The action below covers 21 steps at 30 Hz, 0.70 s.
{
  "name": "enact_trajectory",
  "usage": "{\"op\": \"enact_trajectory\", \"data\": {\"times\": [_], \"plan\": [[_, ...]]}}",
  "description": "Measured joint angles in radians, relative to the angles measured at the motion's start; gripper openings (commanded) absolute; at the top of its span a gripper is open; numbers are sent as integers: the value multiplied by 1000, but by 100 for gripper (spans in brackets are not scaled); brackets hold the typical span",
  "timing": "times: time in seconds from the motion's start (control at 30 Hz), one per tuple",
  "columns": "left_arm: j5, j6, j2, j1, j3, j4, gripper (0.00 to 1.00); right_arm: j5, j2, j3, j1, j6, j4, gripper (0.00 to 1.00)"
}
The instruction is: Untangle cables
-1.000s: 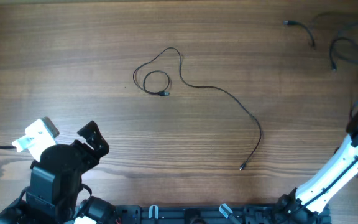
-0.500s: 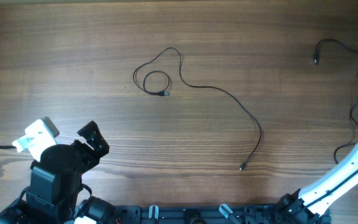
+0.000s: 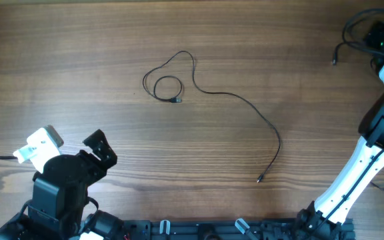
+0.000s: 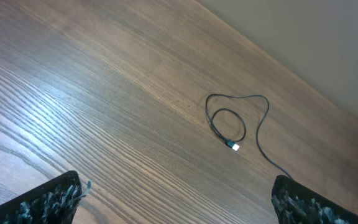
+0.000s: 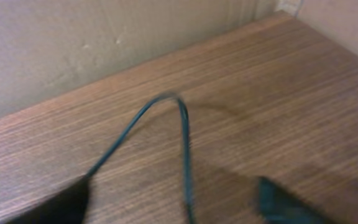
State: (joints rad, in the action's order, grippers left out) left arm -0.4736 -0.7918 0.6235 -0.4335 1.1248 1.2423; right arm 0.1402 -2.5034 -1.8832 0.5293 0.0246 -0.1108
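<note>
Left gripper (image 3: pixel 99 149) is hovering open; right gripper (image 5: pixel 173 202) is opening, a blurred cable (image 5: pixel 183 127) hanging between its fingers, over the bench (image 5: pixel 303 93).

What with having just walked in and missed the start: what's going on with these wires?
Wires are being untangled on a wooden table. One long wire lies spread out alone mid-table, one end coiled. The right gripper is at the far right corner among the remaining wires, its jaws opening with a blurred wire looping between them. The left gripper waits open near the front left, touching nothing.
</note>
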Motion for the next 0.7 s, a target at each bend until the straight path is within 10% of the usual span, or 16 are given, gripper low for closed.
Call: {"op": "enact_trajectory", "data": {"times": [0.37, 0.7], "plan": [[0, 0, 0, 0, 0, 0, 100, 28, 112, 1, 16, -1, 37, 100], [0, 0, 0, 0, 0, 0, 100, 641, 321, -9, -38, 304, 135, 100]]}}
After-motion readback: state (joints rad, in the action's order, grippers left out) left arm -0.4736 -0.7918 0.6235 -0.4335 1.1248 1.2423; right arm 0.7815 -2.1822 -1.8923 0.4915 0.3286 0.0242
